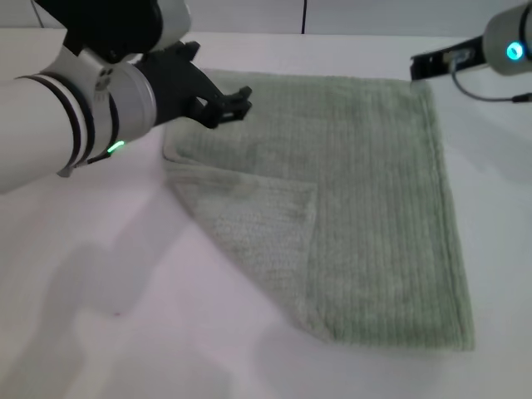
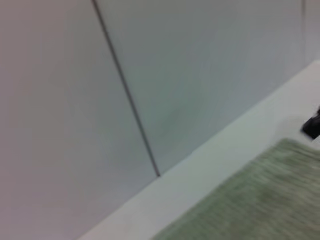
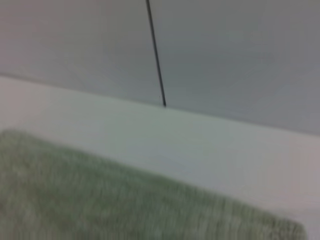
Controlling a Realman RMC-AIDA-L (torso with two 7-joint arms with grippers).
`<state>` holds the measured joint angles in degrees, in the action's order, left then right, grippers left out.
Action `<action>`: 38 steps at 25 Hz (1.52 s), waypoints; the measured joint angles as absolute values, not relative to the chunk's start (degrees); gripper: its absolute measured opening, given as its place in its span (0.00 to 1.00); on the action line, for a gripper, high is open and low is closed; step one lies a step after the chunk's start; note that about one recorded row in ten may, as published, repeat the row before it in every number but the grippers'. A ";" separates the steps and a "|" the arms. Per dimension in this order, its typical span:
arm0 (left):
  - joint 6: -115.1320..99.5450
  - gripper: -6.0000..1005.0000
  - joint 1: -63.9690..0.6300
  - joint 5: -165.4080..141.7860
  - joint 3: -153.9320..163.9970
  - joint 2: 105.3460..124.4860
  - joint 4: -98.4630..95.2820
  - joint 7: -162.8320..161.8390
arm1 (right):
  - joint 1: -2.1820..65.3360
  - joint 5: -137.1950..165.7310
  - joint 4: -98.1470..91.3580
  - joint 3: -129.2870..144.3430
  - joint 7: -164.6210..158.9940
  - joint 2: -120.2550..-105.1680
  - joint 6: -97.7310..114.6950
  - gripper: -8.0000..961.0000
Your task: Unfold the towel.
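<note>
Hovering over the towel [image 1: 366, 199]'s far left corner, the left tool [image 1: 237, 101] is nearest the folded flap; it is open.

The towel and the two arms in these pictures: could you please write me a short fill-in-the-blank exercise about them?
1. The towel lying on the table is pale ____ in colour.
2. The towel's near-left corner is folded ____ onto the rest of the cloth, showing a paler underside.
3. The gripper hovering above the towel's far-left part is the ____ gripper.
4. The right arm shows at the towel's far-____ corner.

Missing words: green; over; left; right
</note>
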<state>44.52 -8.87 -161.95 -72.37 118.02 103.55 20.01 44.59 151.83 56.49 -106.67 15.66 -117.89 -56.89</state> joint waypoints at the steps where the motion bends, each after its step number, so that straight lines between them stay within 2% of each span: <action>1: 45.15 0.84 -8.75 -161.81 -71.92 118.04 104.05 20.01 | 45.25 151.82 54.65 -106.66 15.98 -117.87 -56.24 0.01; 8: 44.19 0.84 -9.12 -161.05 -68.53 118.22 102.07 20.04 | 46.73 151.84 47.47 -106.77 16.59 -117.77 -52.48 0.01; 17: 39.82 0.84 -14.45 -158.02 -64.98 118.38 92.91 20.26 | 46.52 151.93 44.91 -107.03 16.62 -117.77 -51.46 0.01; 38: 38.53 0.84 -14.40 -157.99 -64.36 118.25 91.36 21.06 | 46.71 152.55 41.28 -107.56 16.17 -117.65 -49.13 0.01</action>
